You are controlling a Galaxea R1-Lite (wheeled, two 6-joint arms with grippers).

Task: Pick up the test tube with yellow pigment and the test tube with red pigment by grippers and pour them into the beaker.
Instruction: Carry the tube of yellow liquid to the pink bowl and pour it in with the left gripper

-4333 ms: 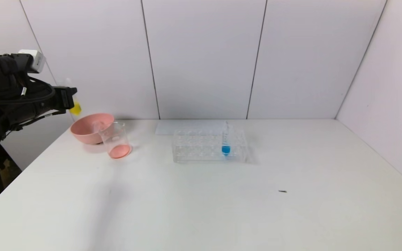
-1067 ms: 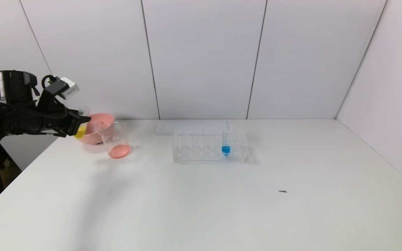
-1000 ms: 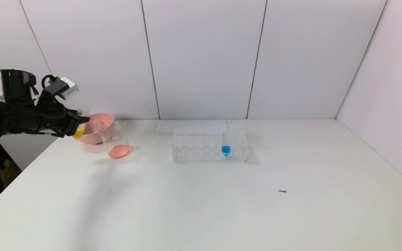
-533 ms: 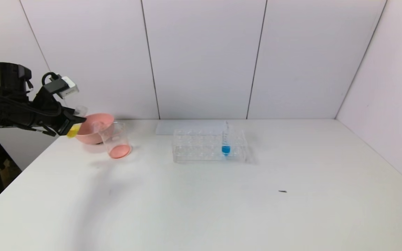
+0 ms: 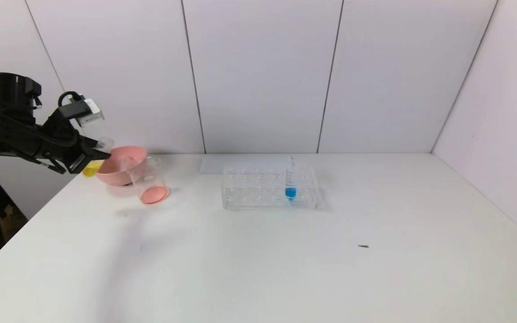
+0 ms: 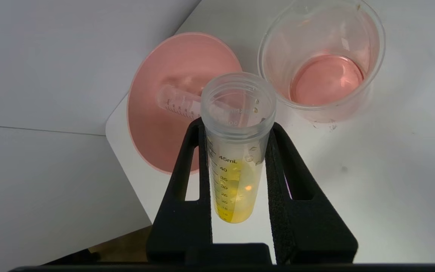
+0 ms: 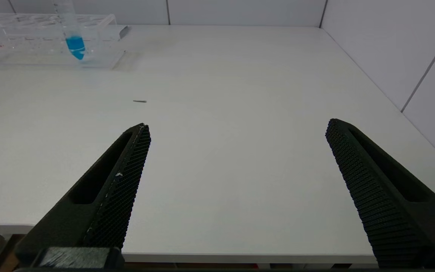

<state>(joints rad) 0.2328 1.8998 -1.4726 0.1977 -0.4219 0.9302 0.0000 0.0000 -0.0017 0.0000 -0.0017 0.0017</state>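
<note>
My right gripper (image 7: 236,158), fingers spread, hangs over the near edge of the white table (image 5: 285,260). At far left, my left gripper (image 6: 236,151) pinches the yellow-pigment clear tube (image 6: 236,166), tilted toward the pink bowl (image 5: 117,172) and clear glass beaker (image 5: 150,181) of red liquid. White wall panels (image 5: 258,76) stand behind.

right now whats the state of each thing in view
left gripper: shut on the yellow tube, held beside the bowl
yellow tube: uncapped, yellow liquid inside
beaker: upright, shallow pink-red liquid in it
pink bowl: holds an empty tube
empty tube: lying on its side
blue tube: standing in the rack
rack: other slots empty
right gripper: open, holding nothing
</note>
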